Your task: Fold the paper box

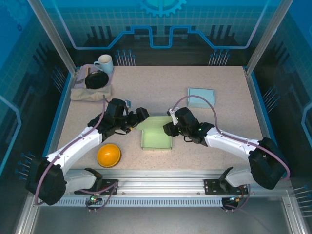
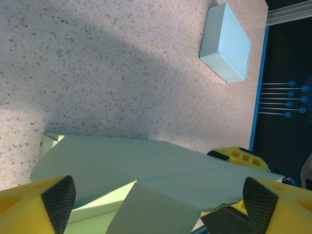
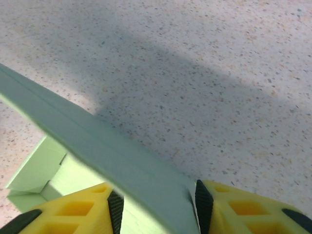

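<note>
The pale green paper box (image 1: 156, 140) lies open in the middle of the table, its far flap raised. My left gripper (image 1: 138, 117) is at the box's left far corner and stands wide open. In the left wrist view that flap (image 2: 146, 165) spans the space between the left gripper's (image 2: 158, 202) pads without being pinched. My right gripper (image 1: 169, 127) is at the box's right side. In the right wrist view a green wall (image 3: 122, 161) runs slanting into the right gripper (image 3: 159, 209). The right pad touches it and the left pad stands a little apart, so the jaws are open around it.
A finished light blue box (image 1: 201, 97) (image 2: 226, 44) sits at the back right. A mug (image 1: 104, 63) and a black bowl (image 1: 96, 79) rest on a folded cloth (image 1: 90, 93) at the back left. An orange bowl (image 1: 108, 155) stands upright at the front left.
</note>
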`<state>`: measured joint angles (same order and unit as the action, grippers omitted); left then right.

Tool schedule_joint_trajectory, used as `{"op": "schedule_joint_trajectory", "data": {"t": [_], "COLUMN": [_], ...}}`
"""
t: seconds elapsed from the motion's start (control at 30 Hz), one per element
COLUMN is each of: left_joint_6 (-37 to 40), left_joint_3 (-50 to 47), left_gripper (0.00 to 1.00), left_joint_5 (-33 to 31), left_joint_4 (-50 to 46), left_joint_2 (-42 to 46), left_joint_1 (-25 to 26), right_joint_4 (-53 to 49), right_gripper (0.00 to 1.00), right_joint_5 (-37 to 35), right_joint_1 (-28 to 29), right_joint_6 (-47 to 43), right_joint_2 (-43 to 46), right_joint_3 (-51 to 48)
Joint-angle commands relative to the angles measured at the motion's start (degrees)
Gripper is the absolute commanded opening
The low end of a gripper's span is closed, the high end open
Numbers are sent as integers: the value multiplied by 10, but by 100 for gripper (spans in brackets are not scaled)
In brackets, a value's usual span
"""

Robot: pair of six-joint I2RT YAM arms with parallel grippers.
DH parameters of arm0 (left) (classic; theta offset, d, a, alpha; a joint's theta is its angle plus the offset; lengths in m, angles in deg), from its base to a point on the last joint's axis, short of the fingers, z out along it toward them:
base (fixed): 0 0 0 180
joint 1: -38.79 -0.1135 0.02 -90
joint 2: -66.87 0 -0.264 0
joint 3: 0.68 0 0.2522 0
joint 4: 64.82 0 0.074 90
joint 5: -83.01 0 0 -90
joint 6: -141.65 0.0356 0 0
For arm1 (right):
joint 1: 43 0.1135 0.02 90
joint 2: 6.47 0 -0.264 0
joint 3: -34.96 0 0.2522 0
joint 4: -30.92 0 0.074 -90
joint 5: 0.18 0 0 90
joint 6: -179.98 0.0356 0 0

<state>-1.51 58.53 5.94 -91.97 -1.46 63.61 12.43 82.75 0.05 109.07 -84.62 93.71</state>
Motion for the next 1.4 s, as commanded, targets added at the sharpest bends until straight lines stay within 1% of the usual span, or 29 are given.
{"op": "schedule_joint_trajectory", "data": {"t": [0.0, 0.23, 0.33, 0.4, 0.5, 0.57, 0.63, 0.77, 0.9, 1.0, 1.1, 1.2, 1.3, 1.37], "left_joint_6": [-33, -60, -51, -28, 22, 60, 75, 84, 137, 176, 234, 300, 382, 435], "left_joint_3": [-12, -15, -9, 7, 36, 58, 69, 67, 105, 129, 164, 188, 189, 172], "left_gripper": [92, 92, 91, 91, 91, 92, 92, 92, 93, 93, 93, 91, 86, 86], "left_joint_5": [2, -14, -19, -34, -58, -63, -57, -20, -38, -59, -87, -117, -122, -107], "left_joint_4": [8, 18, 12, -16, -66, -100, -112, -86, -123, -150, -186, -203, -187, -152], "left_joint_2": [10, 11, 9, 11, 11, 5, 0, -6, -10, -13, -28, -40, -46, -47], "left_joint_1": [5, 19, 24, 24, 21, 15, 5, -5, -10, -16, -18, -18, -19, -18], "right_joint_4": [3, 10, 2, -12, -39, -47, -47, -9, 13, 6, -23, -65, -105, -156], "right_gripper": [42, 38, 36, 29, 24, 22, 19, 18, 18, 18, 18, 18, 18, 18], "right_joint_5": [-9, -11, -20, -39, -76, -84, -76, -28, 15, 66, 106, 183, 248, 268], "right_joint_1": [21, 46, 51, 50, 47, 40, 26, -9, -24, -32, -51, -97, -140, -160], "right_joint_6": [27, 62, 55, 28, -31, -75, -111, -195, -309, -386, -449, -477, -530, -576], "right_joint_2": [-7, -16, -21, -23, -17, -10, -3, 7, 11, 14, 16, 26, 35, 25], "right_joint_3": [23, 35, 46, 51, 75, 80, 79, 59, 39, 37, 43, 51, 81, 107]}}
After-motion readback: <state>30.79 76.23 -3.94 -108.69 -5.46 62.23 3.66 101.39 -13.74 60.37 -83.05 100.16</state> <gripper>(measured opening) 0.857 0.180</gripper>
